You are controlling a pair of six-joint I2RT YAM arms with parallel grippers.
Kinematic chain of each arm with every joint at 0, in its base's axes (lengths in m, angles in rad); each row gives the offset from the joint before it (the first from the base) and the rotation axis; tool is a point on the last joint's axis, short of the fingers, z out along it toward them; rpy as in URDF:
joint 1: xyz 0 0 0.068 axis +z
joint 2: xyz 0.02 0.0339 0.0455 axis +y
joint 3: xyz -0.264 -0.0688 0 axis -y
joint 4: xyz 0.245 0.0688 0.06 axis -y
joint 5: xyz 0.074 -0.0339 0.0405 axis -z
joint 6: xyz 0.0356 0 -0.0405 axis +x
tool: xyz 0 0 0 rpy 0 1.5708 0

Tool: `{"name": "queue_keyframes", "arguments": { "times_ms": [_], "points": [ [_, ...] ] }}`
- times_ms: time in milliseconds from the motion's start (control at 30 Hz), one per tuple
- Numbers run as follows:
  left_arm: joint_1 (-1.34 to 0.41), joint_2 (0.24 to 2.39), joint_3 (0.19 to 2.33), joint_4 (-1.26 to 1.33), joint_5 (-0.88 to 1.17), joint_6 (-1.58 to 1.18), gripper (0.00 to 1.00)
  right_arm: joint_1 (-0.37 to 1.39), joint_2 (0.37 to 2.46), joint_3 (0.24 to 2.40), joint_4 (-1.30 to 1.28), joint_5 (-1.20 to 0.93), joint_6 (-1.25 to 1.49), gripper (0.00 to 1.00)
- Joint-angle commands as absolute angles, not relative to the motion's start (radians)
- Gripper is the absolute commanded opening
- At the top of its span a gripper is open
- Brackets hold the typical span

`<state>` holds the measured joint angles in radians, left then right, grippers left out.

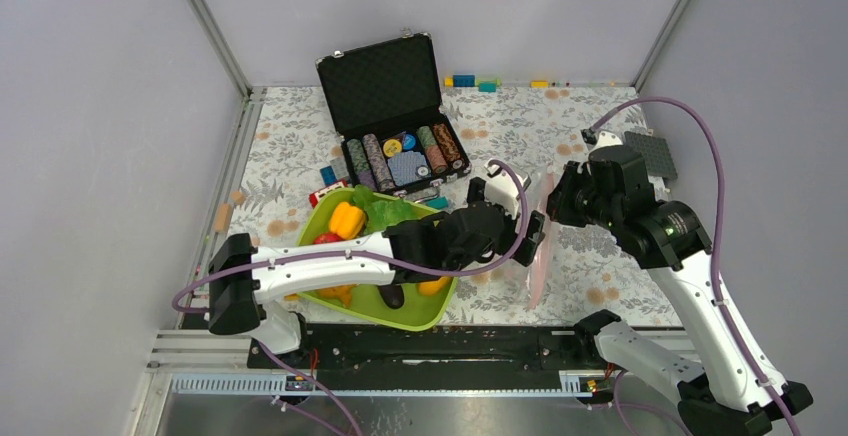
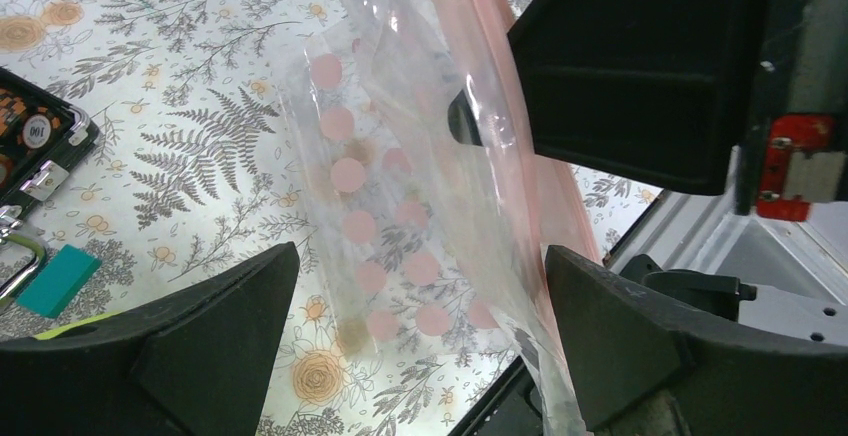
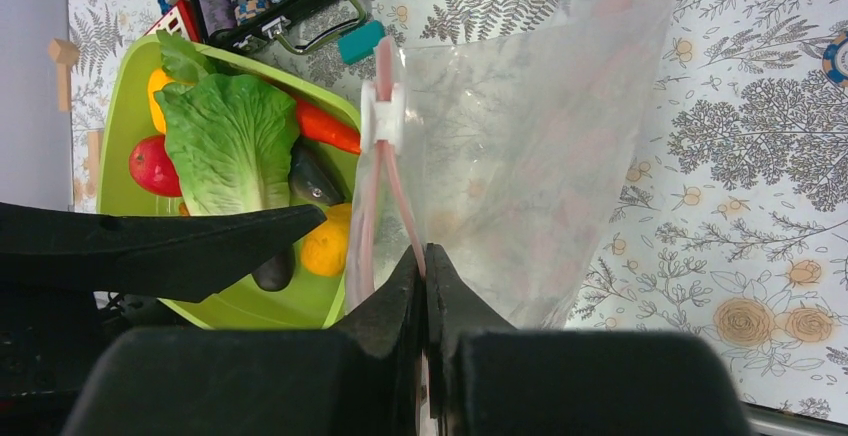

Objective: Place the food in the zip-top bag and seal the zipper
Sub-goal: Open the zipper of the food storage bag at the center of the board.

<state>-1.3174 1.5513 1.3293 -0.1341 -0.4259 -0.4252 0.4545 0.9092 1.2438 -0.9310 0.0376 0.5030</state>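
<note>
left fingers (image 2: 230,326) gape wide and grip nothing; the clear bag (image 2: 400,206) hangs just ahead, in the gap between them. left of the right fingers (image 3: 425,296), a green tray (image 3: 115,106) on the counter (image 3: 760,156) holds the lettuce (image 3: 230,136), apple (image 3: 150,166), carrot (image 3: 325,126) and orange fruit (image 3: 325,241). right fingers are pinched tight on the pink zipper (image 3: 385,171), and the bag hangs down from them.

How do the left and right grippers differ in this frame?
The left gripper is wide open and empty; the right gripper is shut on the zipper of the zip-top bag. The left gripper's arm lies across the lime-green tray; the right gripper's does not. Both are at the bag.
</note>
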Motion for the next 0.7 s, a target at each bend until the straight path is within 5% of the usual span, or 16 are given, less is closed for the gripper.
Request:
{"name": "queue_keyframes", "arguments": {
  "times_ms": [0, 667],
  "points": [
    [-1.323, 1.555, 1.384, -0.145, -0.491, -0.41, 0.96, 0.466, 0.895, 1.245, -0.892, 0.075, 0.522, 0.0],
    [-1.324, 1.536, 1.367, -0.086, -0.528, -0.4, 0.98, 0.466, 0.865, 1.165, -0.832, 0.009, 0.563, 0.0]
  ]
}}
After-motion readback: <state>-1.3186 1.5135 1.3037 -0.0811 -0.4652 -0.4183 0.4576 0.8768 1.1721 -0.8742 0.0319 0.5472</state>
